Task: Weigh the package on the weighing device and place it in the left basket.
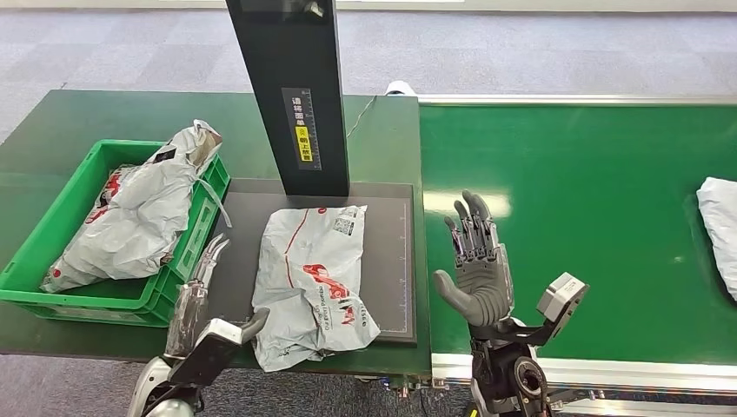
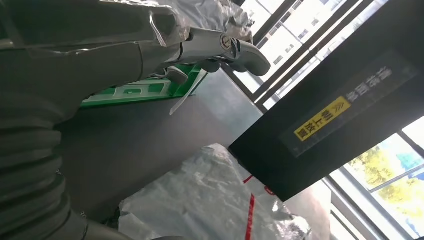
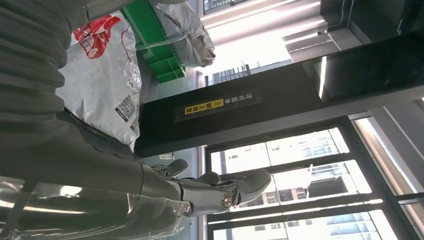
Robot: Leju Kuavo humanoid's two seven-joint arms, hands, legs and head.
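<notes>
The package (image 1: pixel 315 282) is a flat grey-white plastic mailer, crumpled and creased, printed with red lettering and a thin red line, and it carries a small white label with a square code near its far edge. It lies on the dark weighing plate (image 1: pixel 395 261) at the middle of the green surface (image 1: pixel 52 130), at the foot of the black upright post (image 1: pixel 291 87); its near corner hangs over the plate's near edge. The post bears a vertical strip of small pale characters and a yellow sticker with dark characters, too small to read.

At 9 o'clock from the package stands the green basket (image 1: pixel 35 252), holding another grey mailer (image 1: pixel 139 217) with red print that rises above its far rim. At 3 o'clock runs a green conveyor belt (image 1: pixel 591 217), with a further white parcel (image 1: pixel 720 234) at its right edge.

The left hand (image 1: pixel 202 295) hovers between basket and package, just beside the package's near left edge, fingers straight and together pointing toward 12 o'clock, thumb out toward the mailer, gripping nothing. The right hand (image 1: pixel 474 261) stands upright over the belt at 3 o'clock of the plate, fingers extended and slightly spread, thumb apart, empty and clear of the package.
</notes>
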